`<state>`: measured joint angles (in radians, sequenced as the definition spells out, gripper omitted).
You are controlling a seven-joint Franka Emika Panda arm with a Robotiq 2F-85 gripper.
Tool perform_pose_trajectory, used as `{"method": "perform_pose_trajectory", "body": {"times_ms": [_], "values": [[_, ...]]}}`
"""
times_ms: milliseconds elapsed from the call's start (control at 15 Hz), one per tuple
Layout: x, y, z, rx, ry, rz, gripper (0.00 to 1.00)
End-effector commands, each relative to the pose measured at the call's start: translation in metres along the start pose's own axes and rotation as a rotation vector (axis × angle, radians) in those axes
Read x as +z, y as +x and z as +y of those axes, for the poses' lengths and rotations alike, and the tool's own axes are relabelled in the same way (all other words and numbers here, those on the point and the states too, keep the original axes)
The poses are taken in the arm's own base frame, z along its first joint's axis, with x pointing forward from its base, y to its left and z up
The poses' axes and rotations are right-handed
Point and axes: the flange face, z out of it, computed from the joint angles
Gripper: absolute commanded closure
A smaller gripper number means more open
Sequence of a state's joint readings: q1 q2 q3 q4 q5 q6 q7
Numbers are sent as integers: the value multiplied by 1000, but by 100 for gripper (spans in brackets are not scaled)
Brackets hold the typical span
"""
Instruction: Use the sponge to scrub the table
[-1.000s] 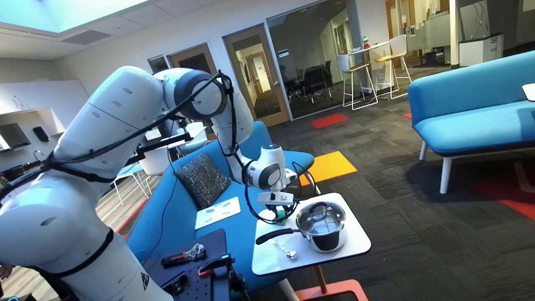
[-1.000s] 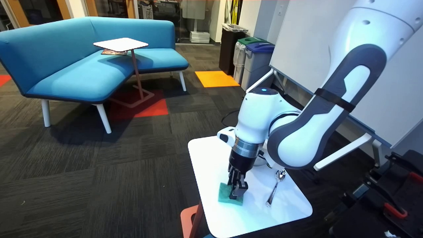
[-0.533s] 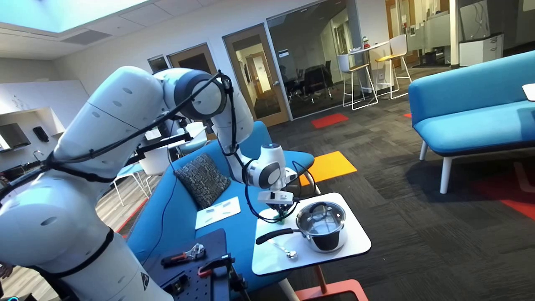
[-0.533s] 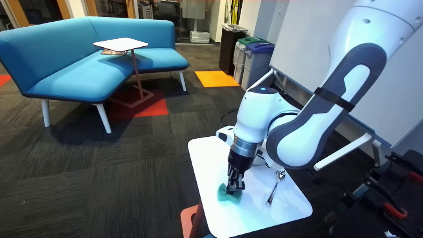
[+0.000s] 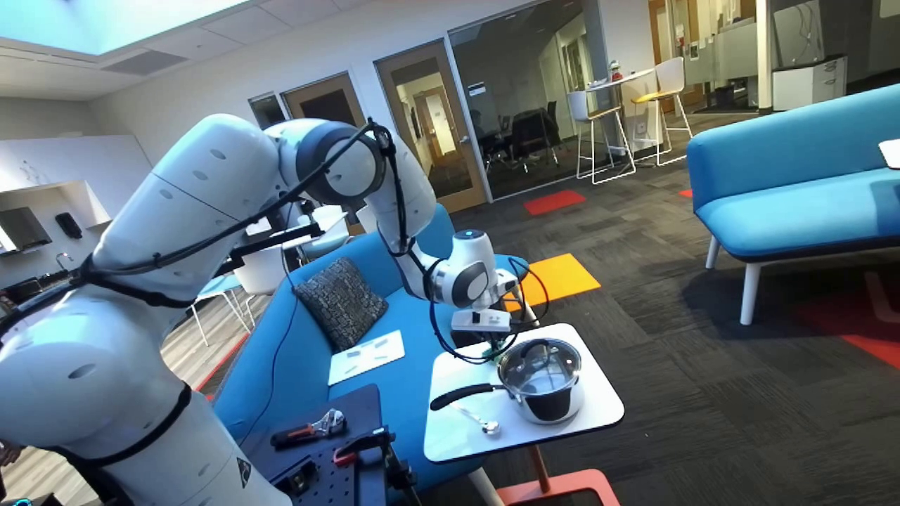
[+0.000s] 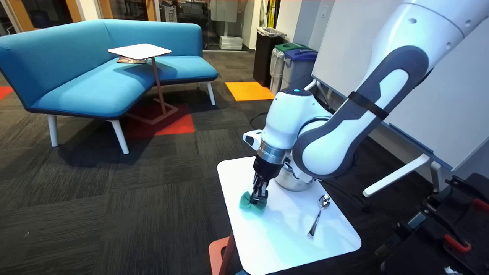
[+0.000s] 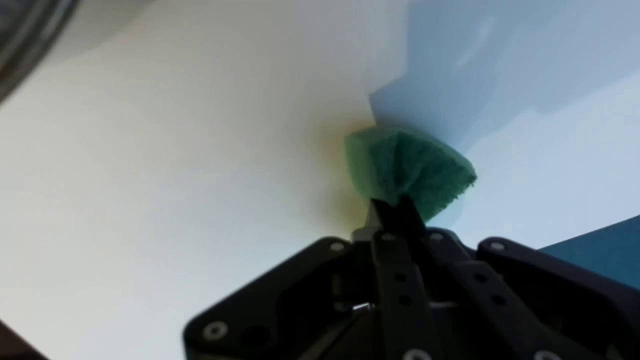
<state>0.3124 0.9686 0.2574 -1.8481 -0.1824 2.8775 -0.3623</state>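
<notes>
With my end effector point(image 7: 395, 205) I pinch the sponge point(image 7: 425, 167) at its middle; below the end effector is the table point(image 6: 290, 240), near it the pot point(image 5: 541, 385).

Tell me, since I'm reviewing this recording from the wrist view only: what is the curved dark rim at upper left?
Observer: A steel saucepan, with a glass lid on.
Operator: What else is on the white side table?
Observer: A metal spoon, lying apart from the green sponge.
Operator: Does the spoon's bowl touch the saucepan?
Observer: No; in both exterior views a strip of white tabletop shows between them.
</notes>
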Motion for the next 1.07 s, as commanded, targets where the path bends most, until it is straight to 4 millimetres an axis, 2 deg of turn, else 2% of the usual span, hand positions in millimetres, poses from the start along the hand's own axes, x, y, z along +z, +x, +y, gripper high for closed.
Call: {"method": "perform_pose_trajectory", "body": {"times_ms": [0, 200, 400, 600, 1000], "values": [[6, 18, 32, 60, -48, -7, 99], [9, 27, 59, 115, -81, -6, 99], [7, 38, 74, 147, -98, 6, 99], [14, 42, 71, 143, -69, -40, 99], [37, 29, 43, 124, 9, -188, 99]]}}
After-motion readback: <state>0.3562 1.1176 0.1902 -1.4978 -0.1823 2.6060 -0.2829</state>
